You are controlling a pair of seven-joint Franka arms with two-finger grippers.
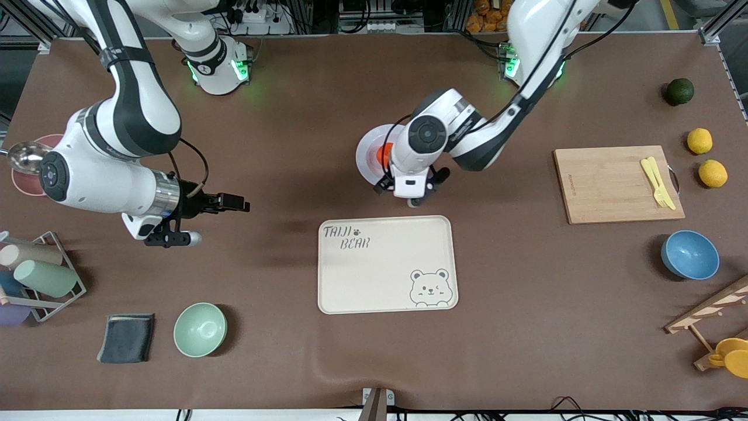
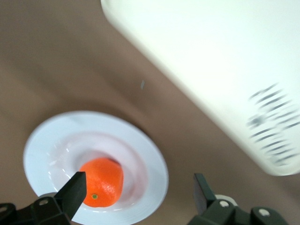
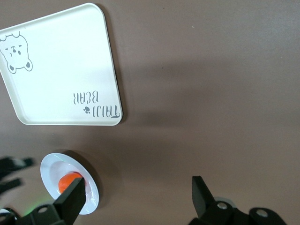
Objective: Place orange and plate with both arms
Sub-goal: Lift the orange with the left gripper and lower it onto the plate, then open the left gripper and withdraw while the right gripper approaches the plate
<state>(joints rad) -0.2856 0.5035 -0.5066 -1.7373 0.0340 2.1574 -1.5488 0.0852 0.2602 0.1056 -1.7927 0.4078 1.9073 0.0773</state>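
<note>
The orange (image 2: 101, 183) lay on the plate (image 2: 47, 140) mid-table, farther from the front camera than the bear tray (image 1: 387, 264). The left gripper (image 2: 140, 192) hovered over it, fingers spread and empty; the right gripper (image 3: 138, 194), also spread, waited over bare table. Next, probably, came lifting the plate.

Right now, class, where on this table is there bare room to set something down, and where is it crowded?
Bare: the tray; cloth between tray and cutting board; between tray and green bowl. Crowded: the plate holding the orange, left gripper above; cup rack end, right gripper hovering nearby.
</note>
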